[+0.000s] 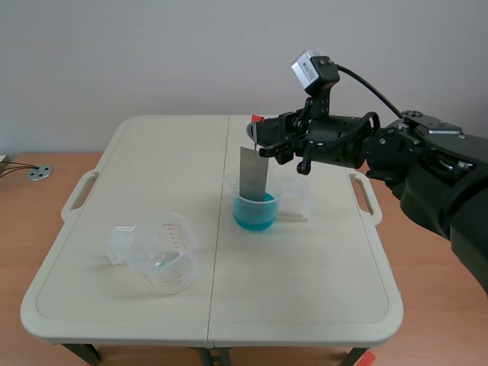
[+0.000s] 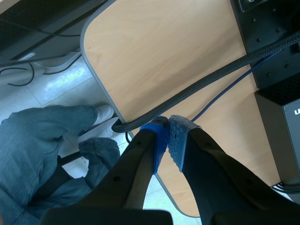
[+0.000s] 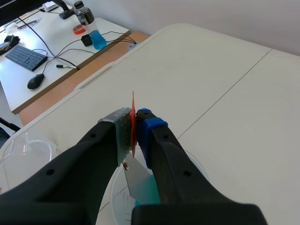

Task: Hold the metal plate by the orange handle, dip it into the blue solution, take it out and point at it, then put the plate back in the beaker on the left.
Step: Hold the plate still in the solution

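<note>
Well in from the right edge of the white folding table (image 1: 320, 290), a clear beaker of blue solution (image 1: 255, 212) held the lower end of the grey metal plate (image 1: 254, 175). The right gripper (image 3: 133, 129) pinched its thin orange handle (image 3: 132, 105). The left gripper (image 2: 166, 136) was closed and empty. A slanted lift might snag the rim and spill the solution.

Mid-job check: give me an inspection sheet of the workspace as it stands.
Surface: white folding table, only the job's things on it.
Job's things: metal plate upright, lower end reaching the blue solution in the middle beaker; empty beaker left of it, nearer the scene camera.
Clutter: nothing seen.
End effectors: right end effector shut on the orange handle; left end effector shut on nothing, over a wooden desk.
Cables: black braided cable and blue cable ahead of the left end effector.
Surroundings: person's legs in jeans beside that desk; keyboard and mouse on another desk.
</note>
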